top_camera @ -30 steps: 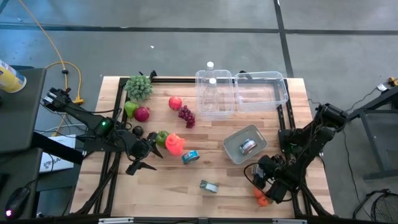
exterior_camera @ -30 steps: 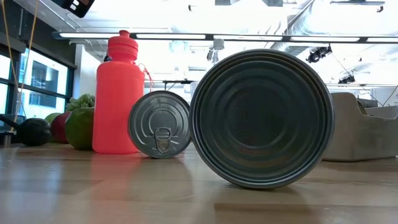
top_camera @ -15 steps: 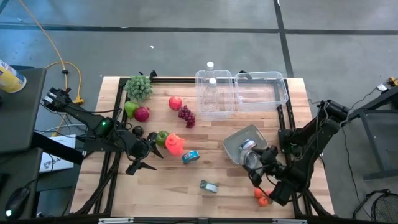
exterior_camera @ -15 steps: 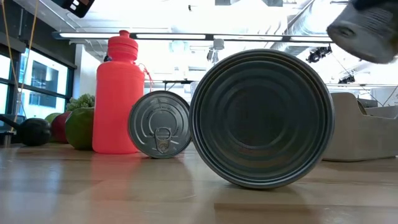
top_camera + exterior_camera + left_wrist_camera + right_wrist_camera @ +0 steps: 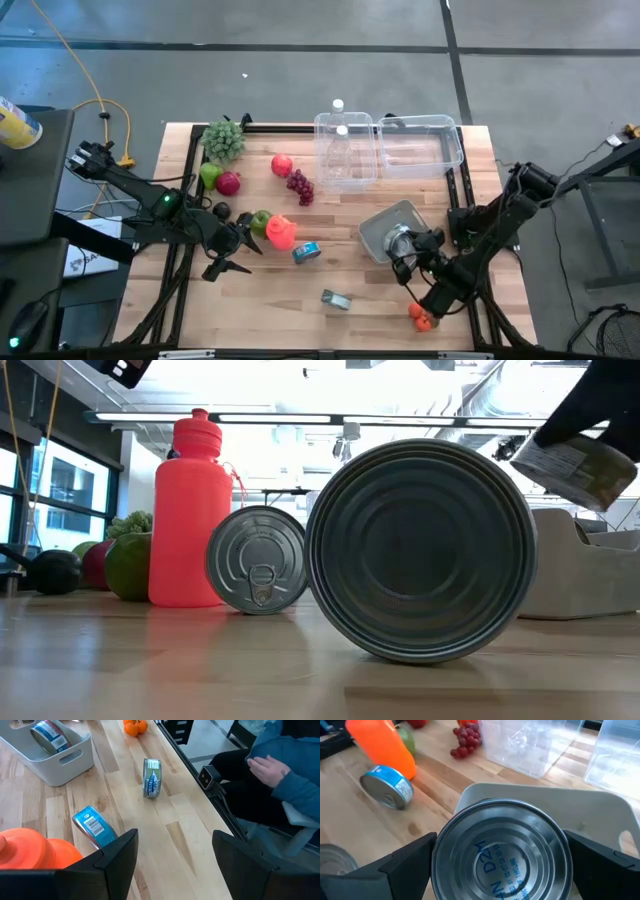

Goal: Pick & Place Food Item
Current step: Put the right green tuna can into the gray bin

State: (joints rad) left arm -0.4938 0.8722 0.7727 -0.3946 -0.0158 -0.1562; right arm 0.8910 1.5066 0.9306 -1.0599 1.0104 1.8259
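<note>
My right gripper (image 5: 407, 250) is shut on a silver tin can (image 5: 502, 852), which hangs over the near side of the grey bin (image 5: 378, 222). In the low view the can (image 5: 578, 468) shows tilted at the upper right. In the left wrist view a labelled can (image 5: 50, 735) shows at the bin (image 5: 60, 762); whether it is the held one I cannot tell. My left gripper (image 5: 175, 862) stands open by the orange bottle (image 5: 281, 232), with nothing between its fingers. A blue can (image 5: 306, 252) and a flat tin (image 5: 337, 299) lie on the table. My right gripper pinches the can's round side wall (image 5: 440, 852) between its two fingers, one on each side. The can's flat printed end (image 5: 502, 865) faces back toward the wrist. The fingers slant down from the table's near right toward the bin. The can is lifted clear and tilted.
Two clear containers (image 5: 345, 150) (image 5: 422, 145) stand at the far edge. Grapes (image 5: 300, 187), apples (image 5: 229, 183), a green apple (image 5: 260, 220) and greens (image 5: 223, 140) lie at the left. Mandarins (image 5: 421, 318) sit near the right corner. A person's hand (image 5: 270, 767) shows beyond the table's edge.
My right gripper has risen and gone toward the far edge, to the grey bin, turning at the wrist with the can held. The can has come into the low view at the upper right and now tilts there.
</note>
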